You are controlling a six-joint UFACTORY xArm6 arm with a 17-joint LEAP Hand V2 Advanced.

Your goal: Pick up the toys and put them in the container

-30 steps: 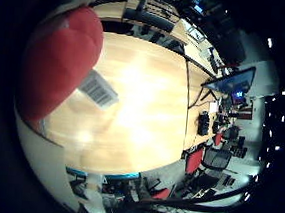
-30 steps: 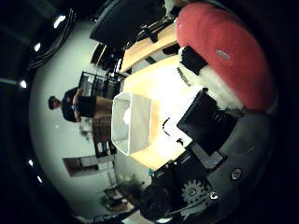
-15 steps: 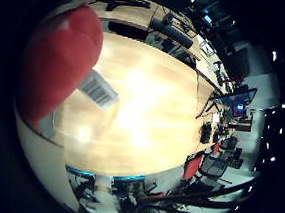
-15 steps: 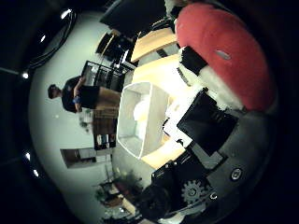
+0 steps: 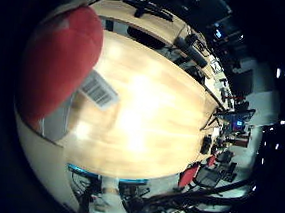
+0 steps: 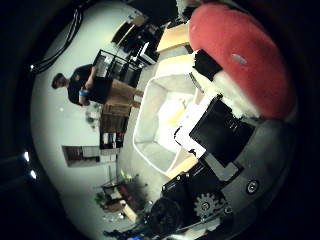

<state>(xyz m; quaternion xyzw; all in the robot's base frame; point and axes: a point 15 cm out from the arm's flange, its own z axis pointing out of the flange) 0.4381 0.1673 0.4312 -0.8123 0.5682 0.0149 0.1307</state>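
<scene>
Carrying a red plush toy [image 6: 240,55] against its palm, the hand [image 6: 220,150] has its fingers curled round it, just beside the white container [image 6: 150,125]. That toy looks nearly delivered (the drop remains); the container seems to hold something pale, though I cannot tell what.

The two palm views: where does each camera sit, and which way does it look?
Little finger side palm view: on the palm's little-finger edge, looking over the wooden table; the red toy with its tag sits close; no hand part is clear.
Thumb side palm view: on the palm's thumb edge, looking toward the white container; the hand shows.
Shared: the red toy and the table.
</scene>
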